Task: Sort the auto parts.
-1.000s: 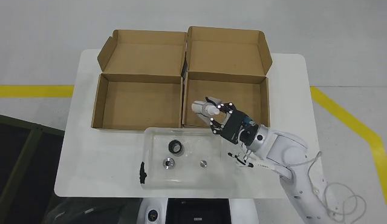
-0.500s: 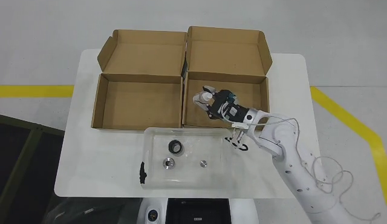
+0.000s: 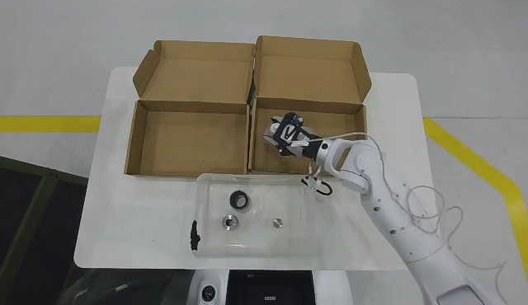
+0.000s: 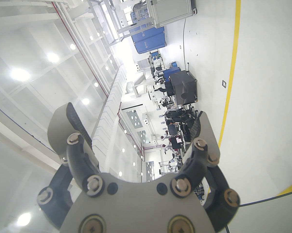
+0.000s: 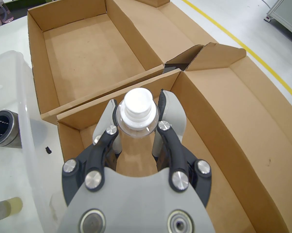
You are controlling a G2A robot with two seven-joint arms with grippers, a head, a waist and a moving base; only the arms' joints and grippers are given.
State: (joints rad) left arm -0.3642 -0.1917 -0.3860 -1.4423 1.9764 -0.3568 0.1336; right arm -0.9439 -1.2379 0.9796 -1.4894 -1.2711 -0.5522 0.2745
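Having left the clear plastic tray (image 3: 256, 239), the right gripper (image 3: 279, 132) clamps a white stepped plastic part (image 5: 138, 103) over the empty brown cardboard box (image 3: 330, 122) behind it, unreleased; three metal parts (image 3: 239, 199) wait in the tray.

Right end effector (image 5: 138, 112) clamped; left end effector (image 4: 135, 120) spread.

You'll find the right gripper (image 3: 278, 132), with the white part (image 5: 138, 105) between its fingers, has travelled away from the near edge of the surface (image 3: 107, 222). A second ago it hung over the near wall of the right-hand box (image 3: 360, 136), by the far right corner of the clear tray (image 3: 200, 214). Now it sits deeper over that box's floor, close to its left wall. The arm has stretched out, and the cable loop (image 3: 318, 185) has followed it.
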